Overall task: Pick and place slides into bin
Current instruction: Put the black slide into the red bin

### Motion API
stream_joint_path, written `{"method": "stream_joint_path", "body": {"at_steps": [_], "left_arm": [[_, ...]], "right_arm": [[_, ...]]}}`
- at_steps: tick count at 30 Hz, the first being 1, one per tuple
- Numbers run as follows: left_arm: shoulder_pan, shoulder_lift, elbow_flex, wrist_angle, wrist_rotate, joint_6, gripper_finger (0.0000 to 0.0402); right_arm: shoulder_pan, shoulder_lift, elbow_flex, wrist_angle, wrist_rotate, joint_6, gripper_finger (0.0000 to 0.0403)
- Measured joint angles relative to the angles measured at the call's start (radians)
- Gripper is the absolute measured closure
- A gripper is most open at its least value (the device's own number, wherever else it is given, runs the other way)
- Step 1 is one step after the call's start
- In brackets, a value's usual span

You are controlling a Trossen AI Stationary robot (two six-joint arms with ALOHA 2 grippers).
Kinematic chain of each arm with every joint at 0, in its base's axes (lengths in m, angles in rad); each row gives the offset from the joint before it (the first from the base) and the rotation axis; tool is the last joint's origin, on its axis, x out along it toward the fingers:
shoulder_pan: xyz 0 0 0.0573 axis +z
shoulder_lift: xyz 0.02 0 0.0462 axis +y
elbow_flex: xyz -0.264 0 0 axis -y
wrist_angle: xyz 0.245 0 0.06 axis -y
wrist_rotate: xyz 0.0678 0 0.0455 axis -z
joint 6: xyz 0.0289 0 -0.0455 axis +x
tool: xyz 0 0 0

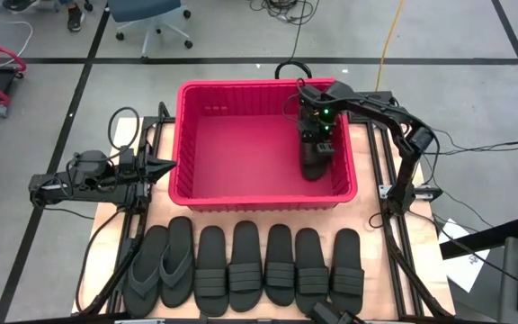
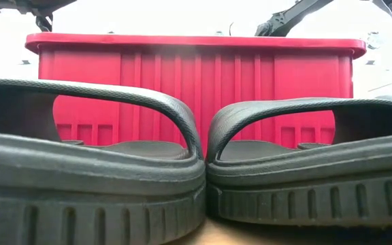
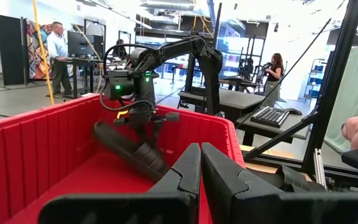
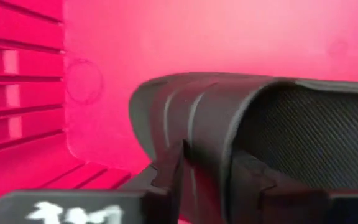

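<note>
Reaching into the large red slotted plastic bin (image 1: 196,193), the right gripper (image 1: 317,139) clamps one black ribbed-strap rubber slide (image 1: 316,160), tilted against the floor. Seven black slides (image 1: 244,267) line the table edge. The left gripper (image 1: 163,166), closed and empty, sits beside the bin.

Eight slides, one bin, two arms.
We count seven slides in a row on the tabletop (image 1: 371,157): two thong flip-flops (image 1: 161,265) and five band-strapped slides (image 1: 279,266). An eighth slide (image 1: 315,158) sits inside the single red bin (image 1: 241,93).
</note>
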Motion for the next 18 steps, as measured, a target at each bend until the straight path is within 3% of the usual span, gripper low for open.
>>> {"method": "stream_joint_path", "body": {"at_steps": [9,15,18], "left_arm": [[0.0,0.0,0.0,0.0,0.0,0.0,0.0385],[0.0,0.0,0.0,0.0,0.0,0.0,0.0385],[0.0,0.0,0.0,0.0,0.0,0.0,0.0385]], "right_arm": [[0.002,0.0,-0.001,0.046,0.047,0.094,0.0263],[0.015,-0.023,-0.001,0.065,0.158,0.127,0.0247],[0.029,-0.068,-0.001,0.096,0.13,0.108,0.0248]]}}
